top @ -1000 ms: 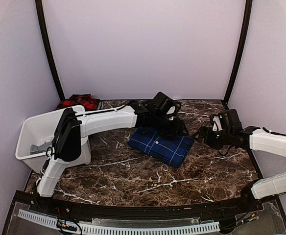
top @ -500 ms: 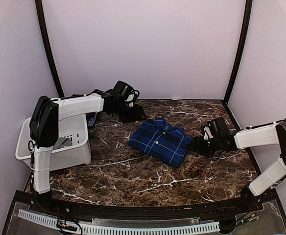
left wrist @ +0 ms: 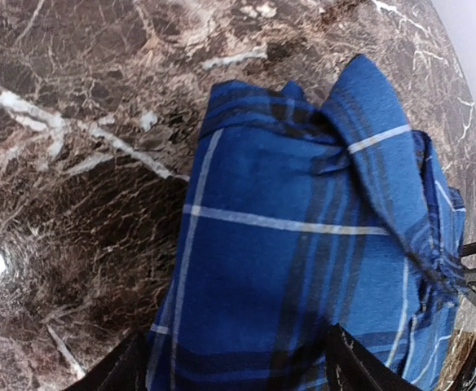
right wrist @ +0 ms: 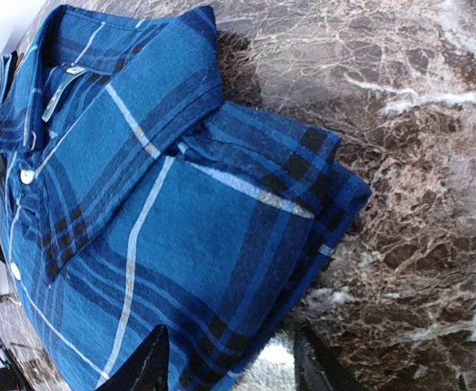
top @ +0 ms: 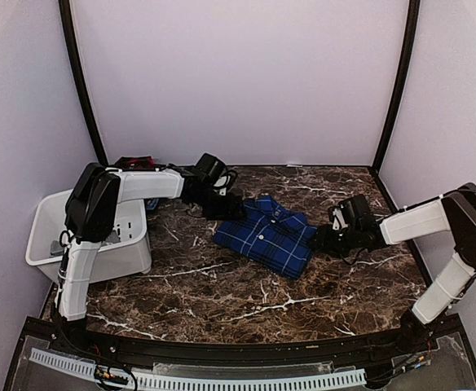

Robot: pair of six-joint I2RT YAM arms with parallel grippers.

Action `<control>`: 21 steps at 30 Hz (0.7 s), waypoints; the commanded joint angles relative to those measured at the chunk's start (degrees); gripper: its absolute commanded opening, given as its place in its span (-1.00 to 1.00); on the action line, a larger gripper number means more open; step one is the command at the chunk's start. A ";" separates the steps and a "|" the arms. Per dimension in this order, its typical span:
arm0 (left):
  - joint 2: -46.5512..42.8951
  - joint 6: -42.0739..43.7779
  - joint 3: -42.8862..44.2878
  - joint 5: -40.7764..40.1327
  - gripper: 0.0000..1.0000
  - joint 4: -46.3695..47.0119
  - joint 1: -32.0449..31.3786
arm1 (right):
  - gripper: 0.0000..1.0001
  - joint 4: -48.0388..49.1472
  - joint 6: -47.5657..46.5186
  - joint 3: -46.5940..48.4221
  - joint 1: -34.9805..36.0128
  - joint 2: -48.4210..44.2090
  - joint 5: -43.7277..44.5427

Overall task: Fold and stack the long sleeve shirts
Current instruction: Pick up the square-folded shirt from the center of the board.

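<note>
Marble table (top: 222, 285), folded blue shirt (top: 269, 236) centred. I see left hand (top: 231, 212) spread wide and right hand (top: 319, 241) half open, closing, holding nothing.

White plastic bin (top: 120, 259) at left edge of dark brown marble table (top: 222, 293), grey item (top: 61, 245) inside, too unclear to identify. Pale walls (top: 238, 73) around, black corner poles (top: 81, 90) at back. White ridged strip (top: 222, 380) along near edge.
</note>
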 commanded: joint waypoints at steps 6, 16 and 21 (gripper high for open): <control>1.92 3.07 0.55 0.96 0.50 -1.35 0.68 | -0.25 0.89 0.15 2.82 1.17 4.43 -0.61; 1.23 -5.47 -3.53 11.82 -0.24 4.93 -0.04 | -0.80 -0.18 -0.92 7.42 1.71 7.55 -0.70; -1.83 -7.66 -3.56 12.28 -0.83 5.39 -1.17 | -1.00 -4.83 -3.75 12.29 2.19 6.61 -0.51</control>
